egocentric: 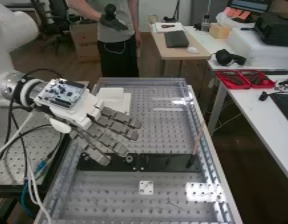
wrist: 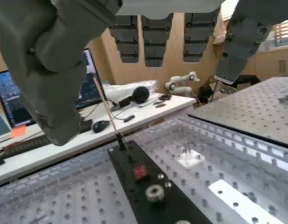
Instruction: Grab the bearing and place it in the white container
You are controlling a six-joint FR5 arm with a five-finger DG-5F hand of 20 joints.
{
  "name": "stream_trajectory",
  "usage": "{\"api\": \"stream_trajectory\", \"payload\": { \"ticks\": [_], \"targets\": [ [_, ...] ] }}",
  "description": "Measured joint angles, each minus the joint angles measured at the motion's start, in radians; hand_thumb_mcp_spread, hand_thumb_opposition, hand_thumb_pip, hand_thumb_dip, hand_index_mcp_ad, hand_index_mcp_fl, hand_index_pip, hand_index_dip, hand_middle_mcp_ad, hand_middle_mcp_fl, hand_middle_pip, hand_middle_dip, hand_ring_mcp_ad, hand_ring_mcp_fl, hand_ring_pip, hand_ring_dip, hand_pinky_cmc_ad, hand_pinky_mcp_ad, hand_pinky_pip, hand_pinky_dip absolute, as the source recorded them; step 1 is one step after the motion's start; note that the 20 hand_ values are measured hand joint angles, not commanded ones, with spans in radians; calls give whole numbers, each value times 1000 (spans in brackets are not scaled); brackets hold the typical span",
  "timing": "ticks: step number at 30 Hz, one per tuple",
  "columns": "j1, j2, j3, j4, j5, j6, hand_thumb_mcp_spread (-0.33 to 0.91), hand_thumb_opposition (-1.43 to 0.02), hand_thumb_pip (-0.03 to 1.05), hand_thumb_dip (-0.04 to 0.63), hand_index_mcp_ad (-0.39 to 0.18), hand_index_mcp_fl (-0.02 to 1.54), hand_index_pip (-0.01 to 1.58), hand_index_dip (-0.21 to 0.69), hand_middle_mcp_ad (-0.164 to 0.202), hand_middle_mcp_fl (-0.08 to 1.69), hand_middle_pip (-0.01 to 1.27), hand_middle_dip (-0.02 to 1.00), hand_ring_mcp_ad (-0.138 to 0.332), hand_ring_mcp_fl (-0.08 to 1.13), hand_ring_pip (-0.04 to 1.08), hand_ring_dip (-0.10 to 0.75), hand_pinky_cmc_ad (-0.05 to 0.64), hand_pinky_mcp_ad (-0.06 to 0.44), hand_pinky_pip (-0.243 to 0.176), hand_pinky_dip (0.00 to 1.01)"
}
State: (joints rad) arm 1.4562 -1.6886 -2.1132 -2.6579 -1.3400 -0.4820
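In the high view the hand (egocentric: 105,129) is above the bench's left side, fingers extended and spread, with nothing held. Its fingertips hang over the left part of a black plate (egocentric: 164,162). A small round metal piece, which looks like the bearing (egocentric: 129,159), sits on that plate close to the fingertips. A white box-like object, likely the container (egocentric: 115,94), stands behind the hand, partly covered by it. The wrist view has the hand (wrist: 45,75) with thumb and fingers hanging down, well apart, and the ring-shaped bearing (wrist: 154,192) flat on the black plate (wrist: 138,200).
A thin upright rod (wrist: 107,102) rises from one end of the black plate. A small white plate (egocentric: 146,187) lies on the perforated bench top (egocentric: 115,195). Red trays (egocentric: 244,79) rest on the side table. Cables (egocentric: 25,150) run beside the arm at left.
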Motion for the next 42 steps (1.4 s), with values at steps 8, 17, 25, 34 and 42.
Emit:
{"api": "stream_trajectory", "payload": {
  "ticks": [8,17,25,34,42],
  "targets": [
    [-35,-106,4,53,-12,15,316,-778,648,206,-40,108,464,108,45,9,138,222,178,-2,82,127,429,330,-112,394],
    [-75,-203,58,73,-61,20,319,-785,705,222,-52,126,993,108,45,10,138,222,182,-2,77,127,426,330,-112,394],
    [-83,-261,82,103,-75,33,363,-785,705,222,-54,131,1241,115,45,7,136,222,182,-2,77,127,424,330,-108,391],
    [-70,-281,66,172,-55,53,363,-801,705,222,-68,37,1342,140,45,5,134,222,182,0,72,127,421,328,-108,375],
    [-53,-289,34,259,-16,61,363,-798,710,222,-68,7,1384,157,45,9,134,222,178,0,72,127,421,328,-108,375]
  ]
}}
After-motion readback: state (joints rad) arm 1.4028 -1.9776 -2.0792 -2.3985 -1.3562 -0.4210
